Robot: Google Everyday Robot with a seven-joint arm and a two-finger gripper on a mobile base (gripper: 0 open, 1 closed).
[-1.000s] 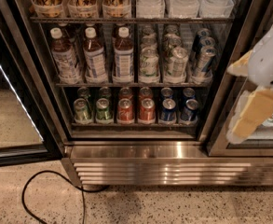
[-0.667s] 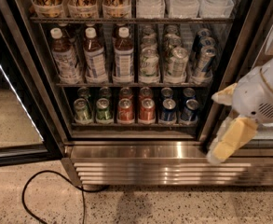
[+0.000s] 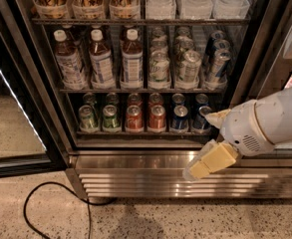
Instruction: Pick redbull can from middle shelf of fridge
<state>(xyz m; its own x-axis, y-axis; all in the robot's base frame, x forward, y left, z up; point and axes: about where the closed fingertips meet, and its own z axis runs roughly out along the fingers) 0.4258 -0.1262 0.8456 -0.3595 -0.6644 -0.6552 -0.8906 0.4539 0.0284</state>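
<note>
The redbull can (image 3: 218, 64) is slim, blue and silver, at the right end of the middle shelf (image 3: 135, 90), with more like it behind. The fridge (image 3: 150, 176) stands with its glass door swung open at the left. My gripper (image 3: 201, 144) is on a white arm (image 3: 265, 126) coming in from the right. It hangs low in front of the fridge's lower right corner, below and a little left of the redbull can. Its pale yellow fingers (image 3: 213, 161) stand apart, open and empty.
White-capped brown bottles (image 3: 101, 59) and pale green-white tall cans (image 3: 159, 66) share the middle shelf. Short green, red and blue cans (image 3: 134, 117) fill the rack below. The open glass door (image 3: 16, 118) is at left. A black cable (image 3: 56, 203) loops on the speckled floor.
The arm and gripper have swung down and leftward from the right edge, from beside the middle shelf to in front of the bottom rack and steel base.
</note>
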